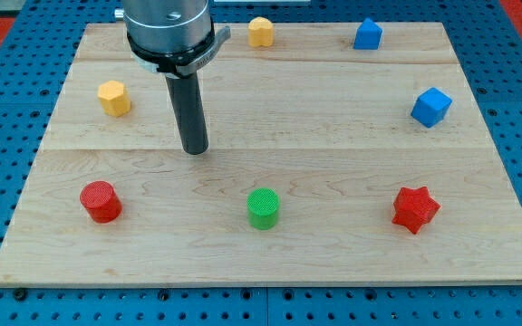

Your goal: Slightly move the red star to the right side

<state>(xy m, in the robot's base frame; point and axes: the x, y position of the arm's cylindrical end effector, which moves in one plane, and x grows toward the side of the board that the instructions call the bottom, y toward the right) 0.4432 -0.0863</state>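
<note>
The red star (415, 209) lies on the wooden board (333, 263) near the view's lower right. My tip (194, 149) stands on the board left of centre, far to the left of the star and a little higher in the view. It touches no block. The green cylinder (263, 208) lies between the tip and the star, low in the middle.
A red cylinder (101, 201) sits at the lower left. A yellow hexagonal block (114, 97) lies at the upper left, another yellow block (260, 32) at the top middle. A blue block (367, 34) sits at the top right, a blue cube (430, 107) at the right.
</note>
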